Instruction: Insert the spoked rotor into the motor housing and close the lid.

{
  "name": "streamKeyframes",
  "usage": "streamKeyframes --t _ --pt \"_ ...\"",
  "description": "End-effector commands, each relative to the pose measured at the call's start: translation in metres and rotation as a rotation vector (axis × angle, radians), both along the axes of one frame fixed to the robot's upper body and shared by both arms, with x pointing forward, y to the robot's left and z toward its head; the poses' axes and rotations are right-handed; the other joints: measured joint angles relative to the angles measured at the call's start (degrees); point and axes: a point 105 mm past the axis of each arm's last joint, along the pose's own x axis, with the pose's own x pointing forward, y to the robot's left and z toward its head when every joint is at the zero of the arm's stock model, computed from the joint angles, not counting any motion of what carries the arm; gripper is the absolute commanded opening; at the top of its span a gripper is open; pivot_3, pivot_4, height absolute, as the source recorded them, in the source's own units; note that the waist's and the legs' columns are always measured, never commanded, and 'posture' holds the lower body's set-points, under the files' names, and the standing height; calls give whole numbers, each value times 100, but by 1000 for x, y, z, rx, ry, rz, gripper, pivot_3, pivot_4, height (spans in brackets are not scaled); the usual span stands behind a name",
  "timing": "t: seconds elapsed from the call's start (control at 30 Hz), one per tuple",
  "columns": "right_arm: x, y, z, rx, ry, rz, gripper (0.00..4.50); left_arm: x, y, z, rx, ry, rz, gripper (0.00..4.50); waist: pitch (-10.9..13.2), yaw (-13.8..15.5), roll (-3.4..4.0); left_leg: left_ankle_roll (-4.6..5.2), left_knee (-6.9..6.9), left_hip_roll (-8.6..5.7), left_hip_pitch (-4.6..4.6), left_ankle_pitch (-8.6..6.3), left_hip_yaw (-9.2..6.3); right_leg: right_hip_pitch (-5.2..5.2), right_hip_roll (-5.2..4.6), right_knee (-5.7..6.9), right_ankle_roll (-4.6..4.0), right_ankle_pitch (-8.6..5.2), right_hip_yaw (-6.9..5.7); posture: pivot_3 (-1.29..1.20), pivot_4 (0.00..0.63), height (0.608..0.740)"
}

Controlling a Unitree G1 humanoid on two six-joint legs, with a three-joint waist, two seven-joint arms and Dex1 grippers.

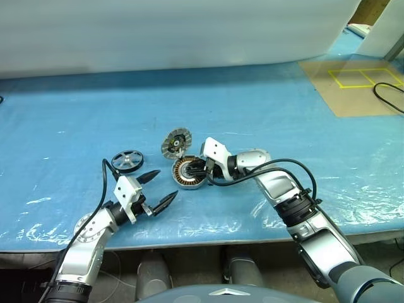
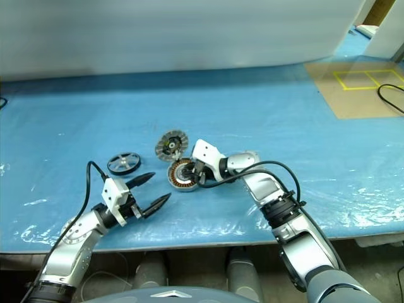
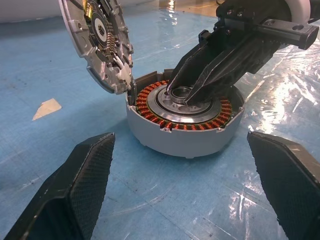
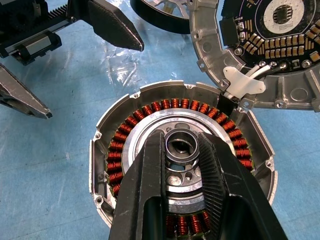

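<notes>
The motor housing (image 1: 187, 173), a silver ring with orange-copper windings, lies face up on the blue sheet. The grey lid (image 1: 176, 143) stands tilted at its far edge, joined to it by a white tab (image 4: 243, 86). My right gripper (image 4: 181, 141) reaches in from the right, its fingers closed on the housing's central hub. To the left the spoked rotor (image 1: 127, 160) lies flat, dark-rimmed with silver spokes. My left gripper (image 1: 167, 184) hovers open and empty in front of the housing, pointing at it, a short way off.
Crinkled blue plastic sheet (image 1: 76, 126) covers the table. A brown board with yellow tape squares (image 1: 353, 88) and a black cable (image 1: 388, 95) lie at the back right. A white wall (image 1: 158, 31) closes the far side. The table's front edge runs just below my left gripper.
</notes>
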Motion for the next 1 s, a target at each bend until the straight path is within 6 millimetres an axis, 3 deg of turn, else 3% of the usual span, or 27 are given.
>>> streamKeyframes --t 0.03,0.17,0.23,0.33,0.5,0.6,0.77,0.8,1.0 --pt "-5 0 -8 -20 31 17 570 0 -1 4 9 -27 -8 4500 0 0 0 0 0 0 0 0 0 0 0 0 0 0 0 0 150 740" --pt "-4 2 -2 30 41 -2 1945 0 0 4 11 -25 -8 4500 0 0 0 0 0 0 0 0 0 0 0 0 0 0 0 0 150 740" --pt "-3 3 10 127 82 -16 2577 0 1 4 14 -24 -8 4500 0 0 0 1 0 0 1 0 0 0 0 1 0 0 0 0 150 740" --pt "-5 -1 28 246 126 -12 2577 0 1 2 17 -19 -8 4500 0 9 0 2 1 -1 -1 -1 0 0 -1 2 0 0 1 0 150 740" --pt "-2 -6 37 288 131 -32 2577 0 0 1 17 -15 -15 4500 0 10 1 0 0 1 -2 0 0 -1 0 0 0 0 -1 0 150 740" --pt "0 -5 35 265 96 -43 1942 1 -1 1 16 -15 -19 4500 0 -6 1 0 -1 1 -2 0 0 -2 1 0 0 0 -1 0 150 740" --pt "1 -3 25 192 36 -34 217 1 -1 1 16 -14 -17 4500 0 0 0 0 -1 1 -2 0 0 -2 0 -1 0 0 -1 0 150 740" --pt "2 -1 24 188 31 -31 36 1 -1 1 16 -13 -16 4500 0 1 0 0 -1 0 -3 0 0 -2 0 -1 0 0 -1 0 150 740" --pt "-3 9 21 174 24 -9 36 1 -2 2 14 -14 -16 4500 0 -3 1 0 -1 1 -3 0 0 -3 0 -1 0 0 -1 0 150 740"
